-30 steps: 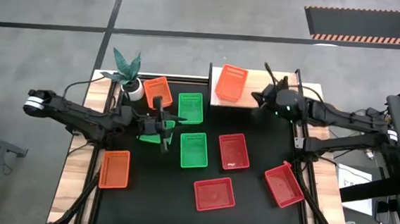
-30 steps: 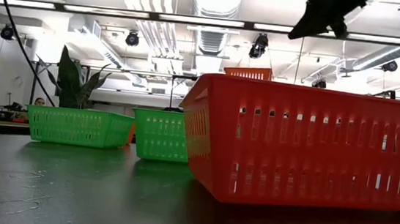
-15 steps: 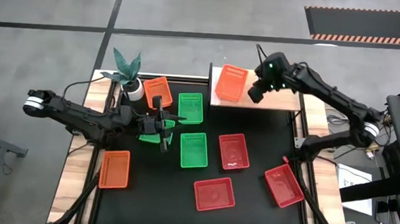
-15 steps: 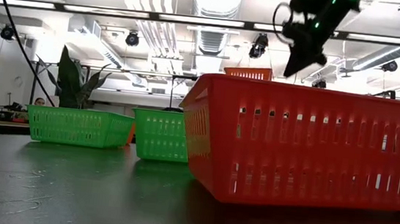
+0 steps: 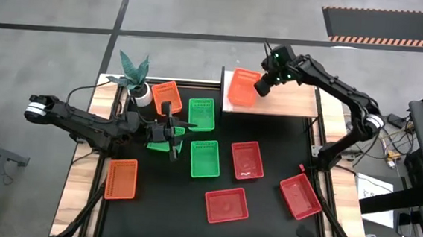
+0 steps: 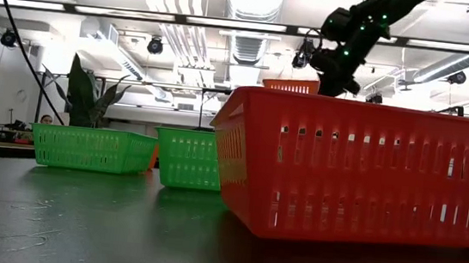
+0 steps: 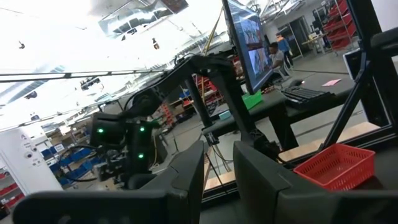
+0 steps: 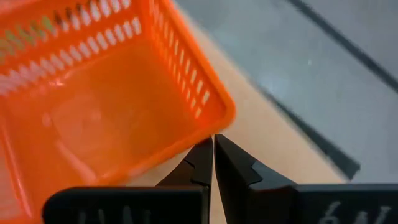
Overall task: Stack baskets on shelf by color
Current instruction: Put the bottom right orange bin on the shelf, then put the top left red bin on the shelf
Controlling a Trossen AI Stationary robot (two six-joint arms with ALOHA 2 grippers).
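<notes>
Orange basket corner just beyond right gripper, jaws clenched, empty.

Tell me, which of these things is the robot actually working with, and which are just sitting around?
Part of the job:
- orange baskets
- green baskets
- red baskets
- shelf
- right gripper beside the shelf's orange basket
- left gripper

Just lying about:
- potted plant

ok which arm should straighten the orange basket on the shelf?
Right. Its gripper is at the corner of the orange basket on the shelf; the left gripper sits over the green baskets mid-table.
</notes>
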